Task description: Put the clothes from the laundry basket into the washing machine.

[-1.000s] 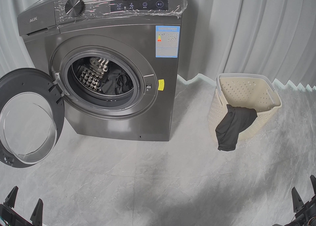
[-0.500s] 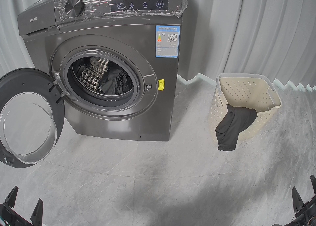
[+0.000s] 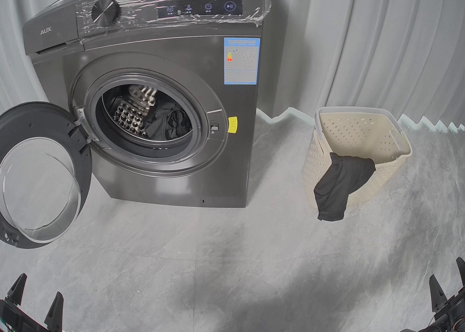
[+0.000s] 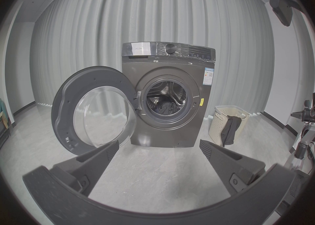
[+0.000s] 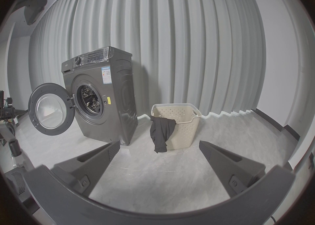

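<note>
A grey front-loading washing machine (image 3: 160, 57) stands on the left with its round door (image 3: 41, 173) swung fully open. Dark clothes (image 3: 169, 122) lie inside the drum. To its right a cream laundry basket (image 3: 382, 125) sits on the floor, and a black garment (image 3: 341, 185) hangs over its front rim. My left gripper (image 3: 36, 296) is low at the bottom left corner, open and holding nothing. My right gripper (image 3: 450, 282) is at the bottom right corner, open too. Both are far from basket (image 5: 183, 120) and machine (image 4: 167, 94).
A pleated grey curtain (image 3: 368, 33) runs behind the machine and basket. Grey tiled floor (image 3: 232, 270) stretches between me and both. The open door juts out to the left of the machine.
The whole head view has shifted slightly, so the camera moved; machine and basket sit a little further left in the picture. The grippers hold the same place in the picture.
</note>
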Motion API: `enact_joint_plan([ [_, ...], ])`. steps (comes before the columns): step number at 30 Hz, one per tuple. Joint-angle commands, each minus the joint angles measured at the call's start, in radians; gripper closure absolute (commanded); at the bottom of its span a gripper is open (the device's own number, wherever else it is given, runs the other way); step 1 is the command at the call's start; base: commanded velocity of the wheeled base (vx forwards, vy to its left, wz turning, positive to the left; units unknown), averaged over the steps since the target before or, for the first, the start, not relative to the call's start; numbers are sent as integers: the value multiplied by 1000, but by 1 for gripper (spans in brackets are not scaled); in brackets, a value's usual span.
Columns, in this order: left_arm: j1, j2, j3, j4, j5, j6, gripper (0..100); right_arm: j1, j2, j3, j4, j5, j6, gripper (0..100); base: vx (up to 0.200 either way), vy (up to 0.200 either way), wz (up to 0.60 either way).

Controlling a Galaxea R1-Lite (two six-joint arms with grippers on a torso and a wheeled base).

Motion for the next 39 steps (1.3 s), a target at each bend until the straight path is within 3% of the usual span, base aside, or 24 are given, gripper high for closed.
enact_joint_plan([
  [1, 1, -16, 16, 0, 0, -1, 0, 0, -5, 15, 0, 0, -2, 0, 0, 0, 0],
  [5, 1, -16, 16, 0, 0, -1, 0, 0, -5, 13, 0, 0, 0, 0, 0, 0, 0],
  [39, 1, -16, 16, 0, 0, 1, 0, -5, -4, 13, 0, 9, -12, 0, 0, -200, 0],
])
